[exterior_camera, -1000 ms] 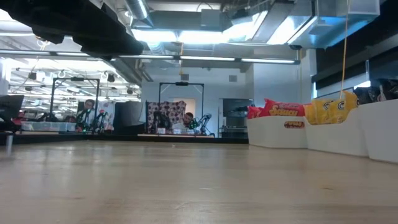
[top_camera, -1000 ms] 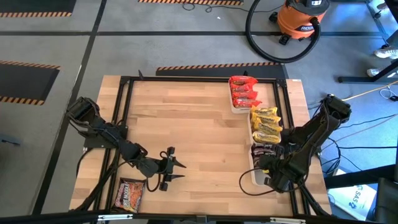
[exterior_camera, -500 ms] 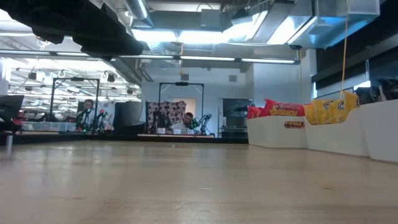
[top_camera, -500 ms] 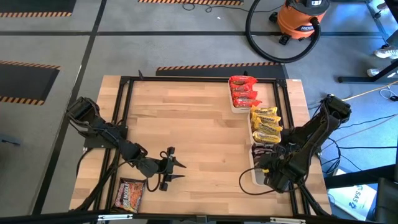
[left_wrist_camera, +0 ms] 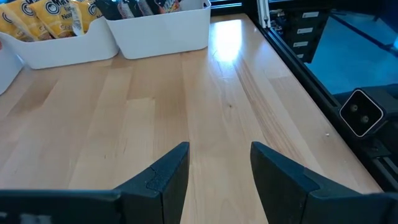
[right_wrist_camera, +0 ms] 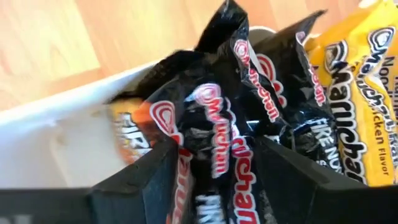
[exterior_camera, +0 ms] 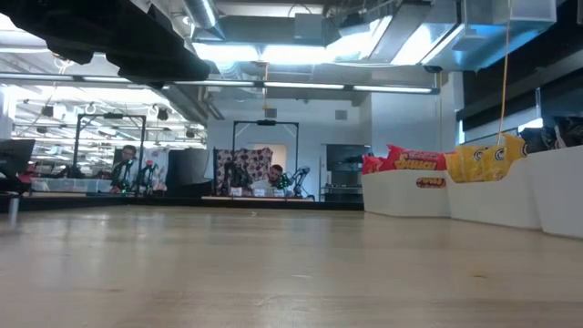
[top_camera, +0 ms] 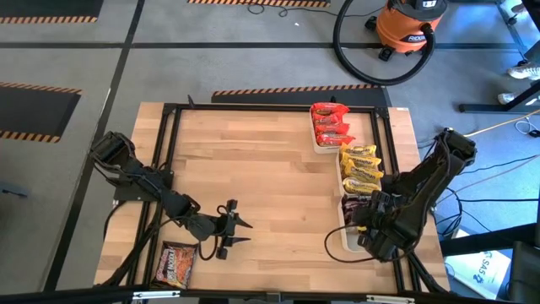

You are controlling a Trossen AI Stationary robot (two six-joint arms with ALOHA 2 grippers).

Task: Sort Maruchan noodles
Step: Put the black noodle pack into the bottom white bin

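Hovering over the near end of the dark-packet tray (top_camera: 348, 239), the right hand (top_camera: 369, 230) points down into it. In the right wrist view its fingers (right_wrist_camera: 140, 180) stand apart on either side of a dark packet (right_wrist_camera: 217, 137), and contact with the film cannot be confirmed. The dark packets (top_camera: 359, 203) stand on edge in this tray, with one orange-printed packet (right_wrist_camera: 127, 140) among them against the tray wall.

Three white trays sit in a row along the right side of the worktop (top_camera: 261, 169). Taking the dark-packet tray as reference: the yellow packets (top_camera: 361, 169) fill the tray just beyond it, and the red packets (top_camera: 330, 125) fill the tray beyond that, at the far end of the row. In the low view the red packets (exterior_camera: 405, 160) and yellow packets (exterior_camera: 487, 157) rise above their tray rims.

The left hand (top_camera: 234, 228) waits well apart from the dark-packet tray, low over the worktop near its front edge, fingers (left_wrist_camera: 165, 177) spread and empty. One loose packet (top_camera: 177, 263) with reddish-brown print lies flat on the worktop beside the left hand, on the side away from the trays, at the front left corner.
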